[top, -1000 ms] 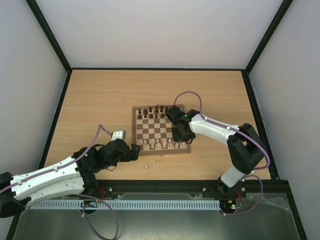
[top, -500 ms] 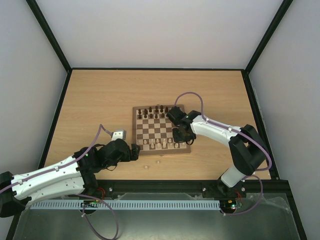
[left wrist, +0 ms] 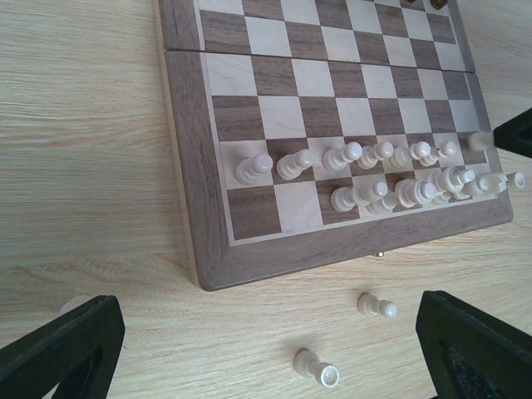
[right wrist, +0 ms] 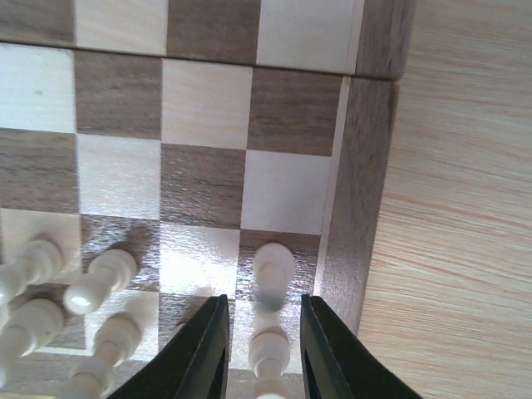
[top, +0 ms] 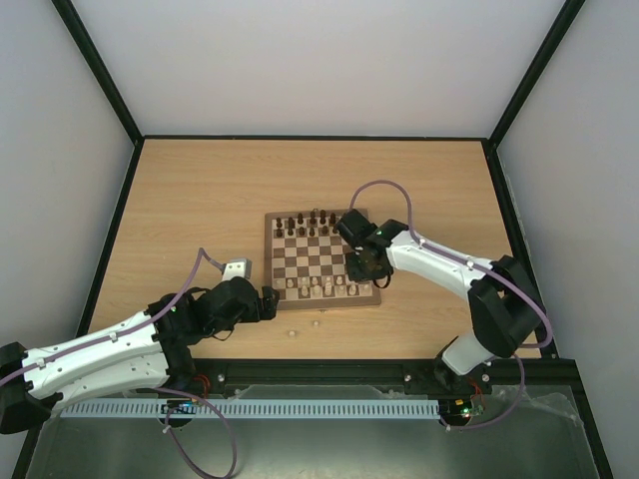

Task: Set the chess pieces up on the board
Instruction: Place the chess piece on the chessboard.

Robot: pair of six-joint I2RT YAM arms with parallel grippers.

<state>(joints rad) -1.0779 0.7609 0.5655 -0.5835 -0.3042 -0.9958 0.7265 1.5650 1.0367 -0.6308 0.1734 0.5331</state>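
The right arm is swinging its elbow further right than a second ago. The right pincer, closed then, is easing slightly apart over the near right corner of the board, with a cream pawn standing untouched between its fingers. The left pincer is hanging wide apart, holding nothing, above two cream pieces standing on the desk just off the board's near edge.

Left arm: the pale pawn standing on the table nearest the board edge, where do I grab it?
Come from straight above and pinch the standing pawn across its narrow stem, between round head and wider base. It stands upright, so straddling its stem probably holds best.
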